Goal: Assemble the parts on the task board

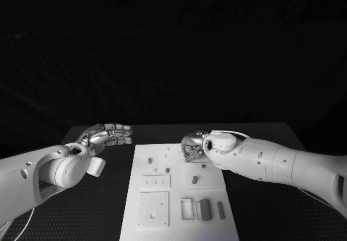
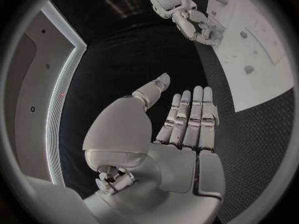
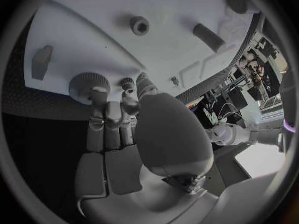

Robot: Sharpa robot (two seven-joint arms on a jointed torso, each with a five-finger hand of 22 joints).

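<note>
Reaching over the task board's [image 1: 145,150] far edge, the right hand [image 1: 192,145] was poised at a round knurled part [image 3: 89,83]; the left hand [image 1: 108,134] waited open. Most parts looked unplaced.

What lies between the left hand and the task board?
Only bare black table separates the left hand from the task board; the head view shows it.

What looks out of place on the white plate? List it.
Nothing stands out. The small parts lie tidily on the white plate. The right robot hand touches a round knob at its far end; the left robot hand is beside it.
</note>
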